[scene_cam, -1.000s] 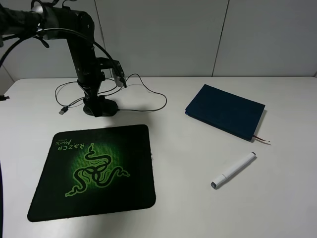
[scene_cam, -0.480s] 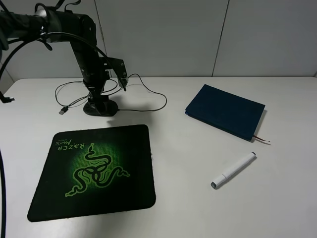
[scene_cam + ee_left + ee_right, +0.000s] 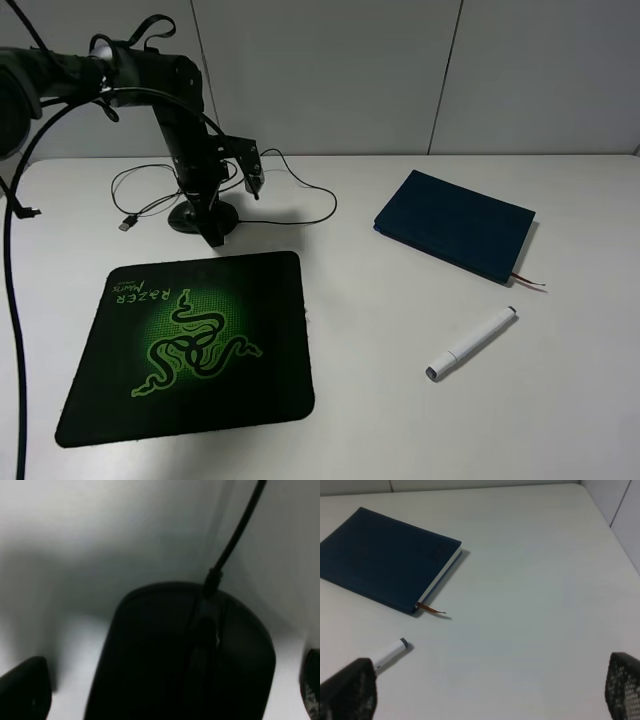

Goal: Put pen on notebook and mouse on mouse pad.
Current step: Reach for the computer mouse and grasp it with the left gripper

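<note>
The left gripper (image 3: pixel 167 690) straddles the mouse (image 3: pixel 150 645), fingers spread ready to grasp it (right gripper (image 3: pixel 485 690) likewise spread, empty).

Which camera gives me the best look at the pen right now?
Exterior high: the whole pen lies in the open, apart from the notebook. Right wrist catches only one end of it; left wrist shows none of it.

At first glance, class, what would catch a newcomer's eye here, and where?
The black mouse pad with its bright green snake logo dominates the near left. Behind it, the left gripper hangs open over the black mouse. On the right lie the navy notebook and, nearer the camera, the white pen.
</note>
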Available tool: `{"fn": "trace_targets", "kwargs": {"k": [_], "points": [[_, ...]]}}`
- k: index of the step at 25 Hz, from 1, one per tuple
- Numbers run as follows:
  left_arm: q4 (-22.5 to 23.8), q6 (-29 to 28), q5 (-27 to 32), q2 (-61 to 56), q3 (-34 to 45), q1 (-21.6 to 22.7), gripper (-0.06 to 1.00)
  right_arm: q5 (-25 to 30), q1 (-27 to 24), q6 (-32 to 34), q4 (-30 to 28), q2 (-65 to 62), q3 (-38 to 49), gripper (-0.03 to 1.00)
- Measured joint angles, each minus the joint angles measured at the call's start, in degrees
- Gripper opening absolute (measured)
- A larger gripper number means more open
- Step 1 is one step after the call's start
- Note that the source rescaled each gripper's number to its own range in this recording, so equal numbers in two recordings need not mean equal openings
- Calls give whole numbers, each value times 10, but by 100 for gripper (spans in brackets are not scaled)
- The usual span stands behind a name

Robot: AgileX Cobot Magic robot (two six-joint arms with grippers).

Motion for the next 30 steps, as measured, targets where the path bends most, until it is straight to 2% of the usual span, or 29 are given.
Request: {"fn": "trace_targets", "kwargs": {"k": [10, 20, 22, 24, 26, 29, 30], "points": [[2, 0, 1, 3, -3, 0, 100, 0, 0, 0, 0, 0, 0, 100], [28, 15, 14, 3, -3, 0, 98, 0, 0, 0, 1, 0, 0, 100], [30, 25, 14, 3, -3, 0, 88, 0, 0, 0, 1, 0, 0, 100], [31, 31, 14, 3, -3, 0, 72, 0, 0, 0, 1, 0, 0, 100], [32, 40, 14, 3, -3, 0, 47, 0, 0, 0, 1, 0, 0, 100], [32, 63, 14, 3, -3, 0, 3, 0, 0, 0, 1, 0, 0, 100], [32, 71, 14, 3, -3, 0, 0, 0, 0, 0, 1, 0, 0, 100]]}}
